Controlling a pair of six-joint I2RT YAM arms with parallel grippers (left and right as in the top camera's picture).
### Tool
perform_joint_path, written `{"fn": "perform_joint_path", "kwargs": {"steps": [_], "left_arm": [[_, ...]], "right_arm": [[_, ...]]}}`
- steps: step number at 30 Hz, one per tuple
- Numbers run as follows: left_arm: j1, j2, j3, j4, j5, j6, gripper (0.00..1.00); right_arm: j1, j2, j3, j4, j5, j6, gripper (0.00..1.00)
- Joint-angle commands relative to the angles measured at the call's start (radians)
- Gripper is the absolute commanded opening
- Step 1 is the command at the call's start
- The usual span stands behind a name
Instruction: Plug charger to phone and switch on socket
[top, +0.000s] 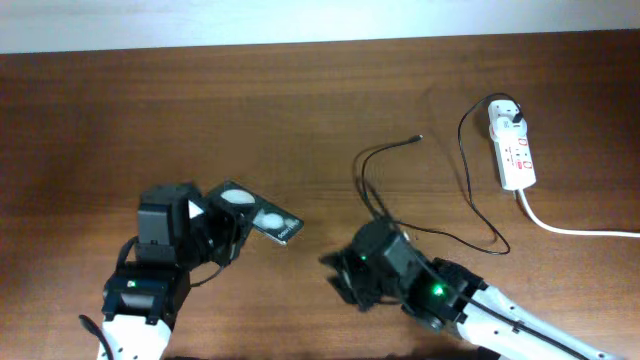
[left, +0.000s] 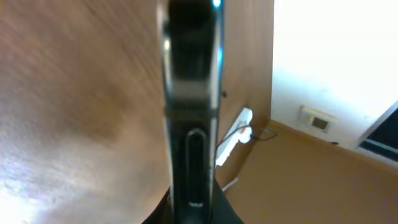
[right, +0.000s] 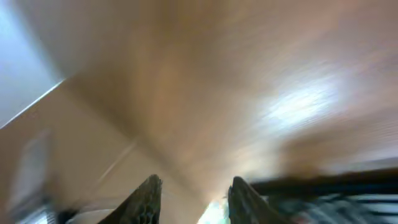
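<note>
You have the small flat glossy black phone (top: 256, 213) clenched in the left jaws at lower left, right jaws released and empty, but the thin black charger (top: 463, 160) tip lies loose mid-frame on the wooden bench (top: 200, 100), so plugging it in and switching the white oblong socket (top: 516, 152) at upper right look still undone.

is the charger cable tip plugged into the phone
No, the cable tip lies loose on the table, well apart from the phone in the left claw.

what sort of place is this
Probably an office or lab room: a wooden table, a white power strip on it, and what looks like a wall outlet on a white wall.
</note>
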Motion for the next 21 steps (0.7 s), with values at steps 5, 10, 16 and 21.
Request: {"fn": "perform_joint_path", "kwargs": {"steps": [5,10,16,21], "left_arm": [[0.003,0.019,0.029,0.008,-0.035,0.145,0.01],[0.003,0.106,0.029,-0.117,-0.012,0.357,0.00],[0.003,0.230,0.029,-0.153,0.247,0.835,0.00],[0.003,0.351,0.029,-0.108,0.268,0.850,0.00]], "right_arm": [[0.006,0.005,-0.016,-0.249,0.271,-0.389,0.85],[0.006,0.014,-0.016,-0.365,0.475,-0.505,0.99],[0.006,0.014,0.017,-0.413,0.509,-0.590,0.98],[-0.063,0.014,0.279,-0.645,0.499,-0.687,0.99]]}}
